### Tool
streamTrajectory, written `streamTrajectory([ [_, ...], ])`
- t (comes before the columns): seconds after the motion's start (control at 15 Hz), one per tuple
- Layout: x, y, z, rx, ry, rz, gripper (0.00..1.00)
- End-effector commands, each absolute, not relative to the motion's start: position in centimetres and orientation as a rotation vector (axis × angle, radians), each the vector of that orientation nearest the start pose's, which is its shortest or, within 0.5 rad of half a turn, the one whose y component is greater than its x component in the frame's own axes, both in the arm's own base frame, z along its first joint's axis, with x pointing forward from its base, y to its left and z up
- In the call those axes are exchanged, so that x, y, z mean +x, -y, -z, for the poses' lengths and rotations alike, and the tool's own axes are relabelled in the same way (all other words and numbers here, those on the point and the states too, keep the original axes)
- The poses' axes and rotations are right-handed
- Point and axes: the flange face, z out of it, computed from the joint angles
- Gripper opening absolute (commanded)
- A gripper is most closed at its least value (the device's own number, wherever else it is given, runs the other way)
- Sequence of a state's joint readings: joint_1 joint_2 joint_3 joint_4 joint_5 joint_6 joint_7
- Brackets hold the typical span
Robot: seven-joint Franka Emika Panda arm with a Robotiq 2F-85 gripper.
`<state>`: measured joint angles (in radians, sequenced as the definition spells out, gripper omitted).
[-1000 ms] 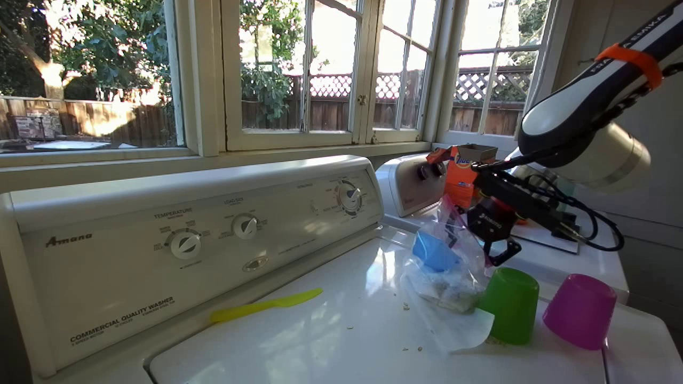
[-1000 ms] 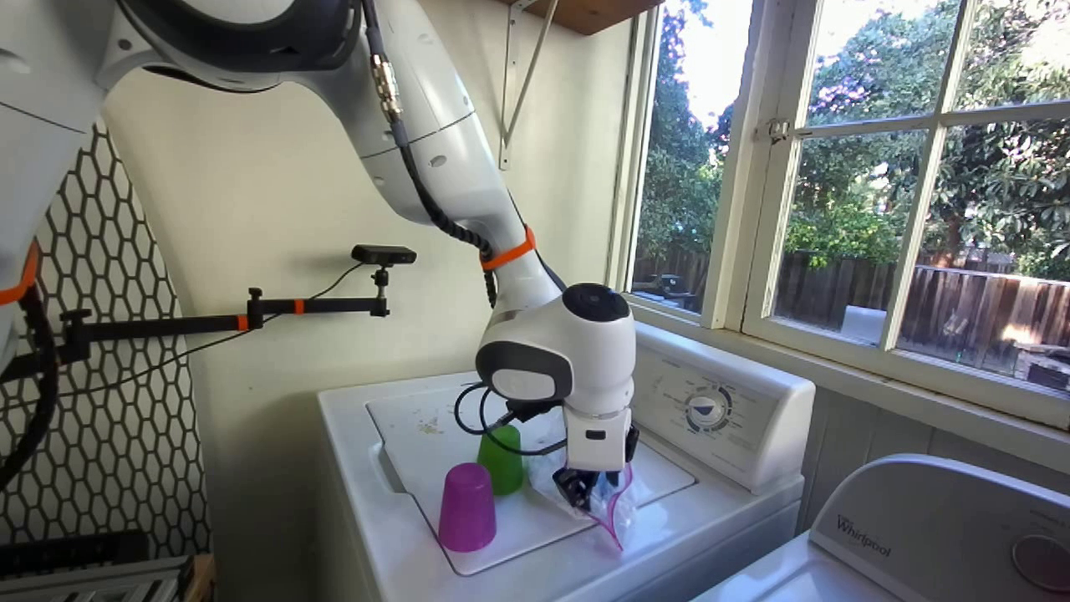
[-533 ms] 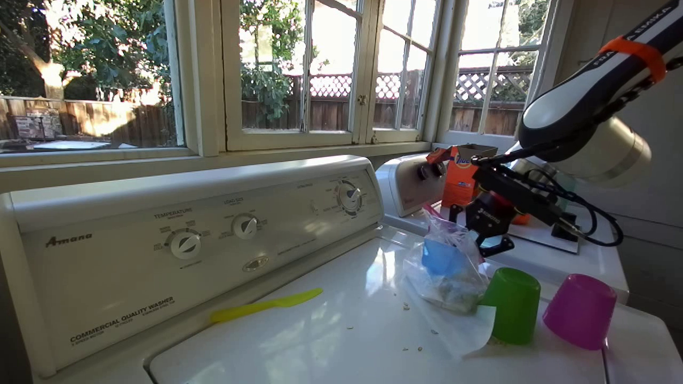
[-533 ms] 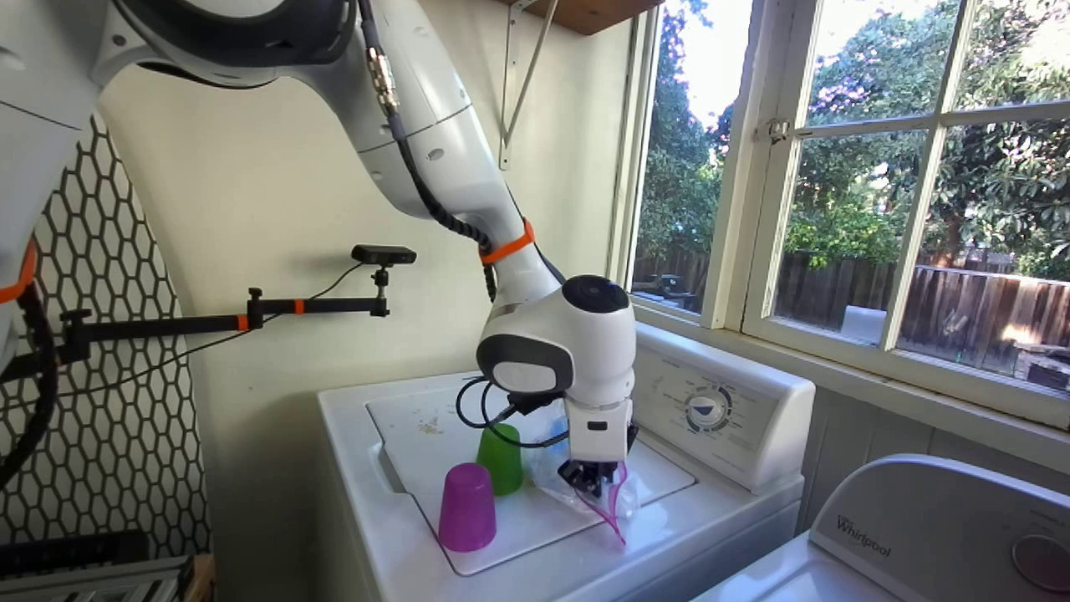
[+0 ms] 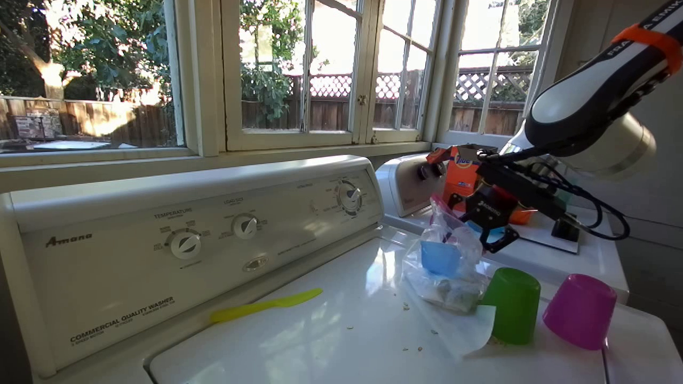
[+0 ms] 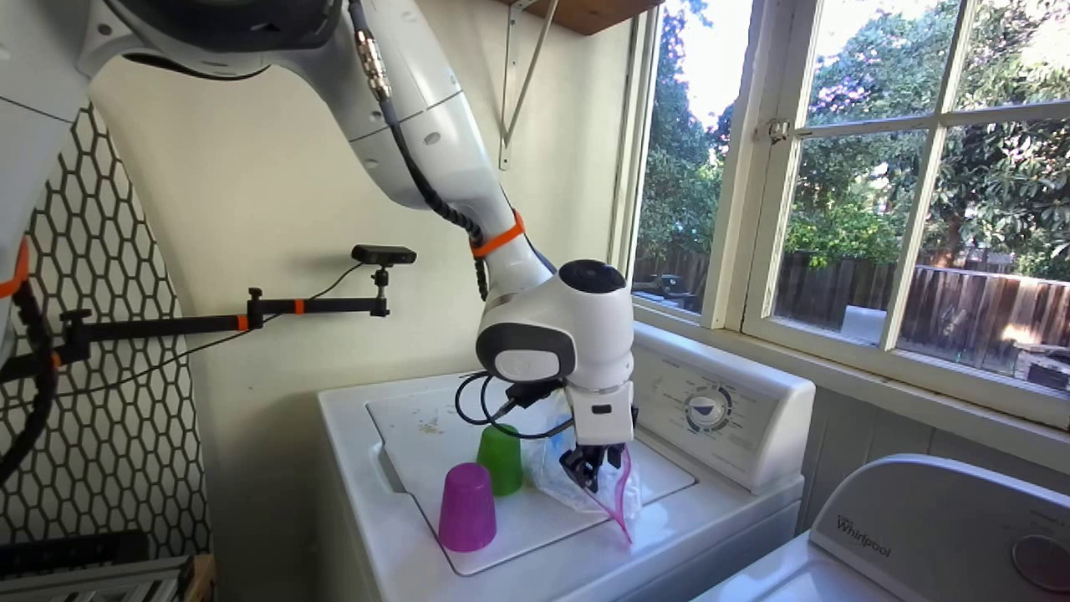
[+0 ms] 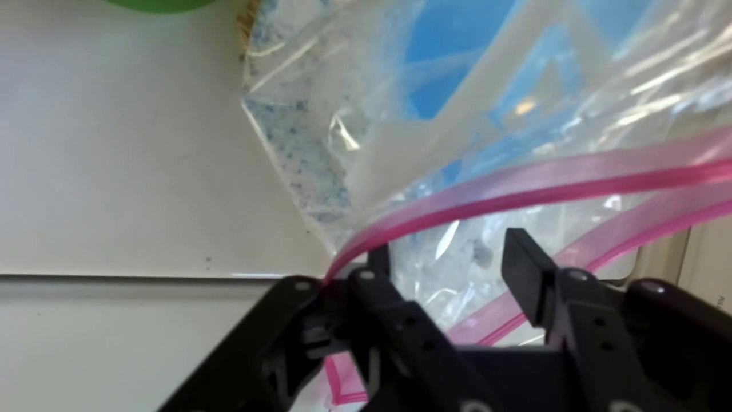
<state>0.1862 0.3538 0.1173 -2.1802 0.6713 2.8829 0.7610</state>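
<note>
My gripper is open in the wrist view, its fingers apart with nothing clamped between them. It is at the mouth of a clear plastic zip bag with a pink rim. The rim crosses the left finger; the right finger stands between the two pink edges. The bag holds a blue object and pale, blue-speckled contents. In an exterior view my gripper is over the bag, with the blue object inside. The gripper and bag also show in an exterior view.
An upturned green cup stands close to the bag, beside a magenta cup. A yellow knife lies by the control panel. An orange box stands behind the gripper. Crumbs lie on the lid.
My gripper and arm have risen a little. The bag stands taller, its top shifting about, and the blue object inside has turned from tilted to nearly level.
</note>
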Motion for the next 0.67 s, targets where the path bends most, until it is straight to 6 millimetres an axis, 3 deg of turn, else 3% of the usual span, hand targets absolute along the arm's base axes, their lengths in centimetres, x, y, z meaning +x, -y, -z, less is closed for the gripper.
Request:
streamTrajectory([
  [0.0, 56.0, -13.9, -25.7, -2.375, -1.367, 0.171, 0.86],
  [0.13, 56.0, -14.0, -25.9, -2.403, -1.335, 0.179, 0.99],
  [0.6, 56.7, -15.9, -28.1, -2.416, -1.253, 0.16, 1.0],
])
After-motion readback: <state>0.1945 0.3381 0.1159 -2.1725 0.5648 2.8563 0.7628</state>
